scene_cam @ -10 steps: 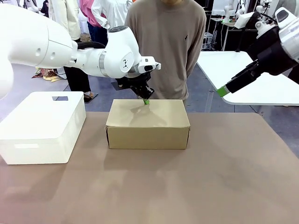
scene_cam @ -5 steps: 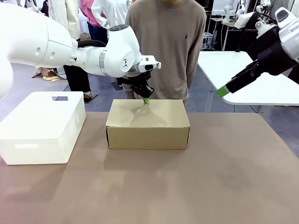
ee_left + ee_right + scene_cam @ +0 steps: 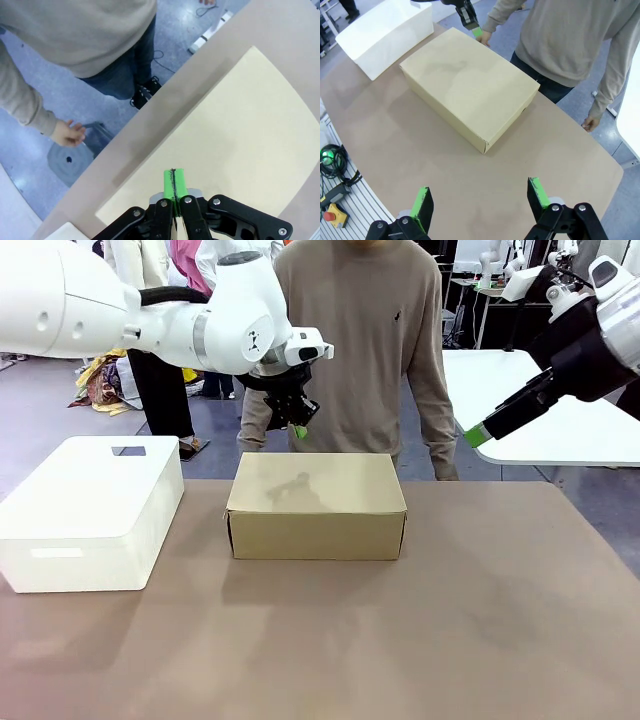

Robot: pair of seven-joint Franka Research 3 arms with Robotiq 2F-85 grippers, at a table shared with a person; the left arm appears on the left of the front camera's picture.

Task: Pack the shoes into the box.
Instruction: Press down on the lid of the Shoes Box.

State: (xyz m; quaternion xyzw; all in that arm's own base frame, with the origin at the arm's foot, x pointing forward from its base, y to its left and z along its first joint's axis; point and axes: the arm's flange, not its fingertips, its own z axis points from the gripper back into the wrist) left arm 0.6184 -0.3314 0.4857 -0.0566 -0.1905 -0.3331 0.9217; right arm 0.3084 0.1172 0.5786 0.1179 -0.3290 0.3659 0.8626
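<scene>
The box [image 3: 316, 504] mid-frame looks like light, stiff cardboard, lid down; you'd lift its front edge. Left fingers [image 3: 300, 430] pinched shut, empty; right fingers [image 3: 481, 204] wide open, empty.

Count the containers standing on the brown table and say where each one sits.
2. The closed tan cardboard box stands mid-table in front of the person; the white plastic bin sits to its left, near the table's left edge.
</scene>
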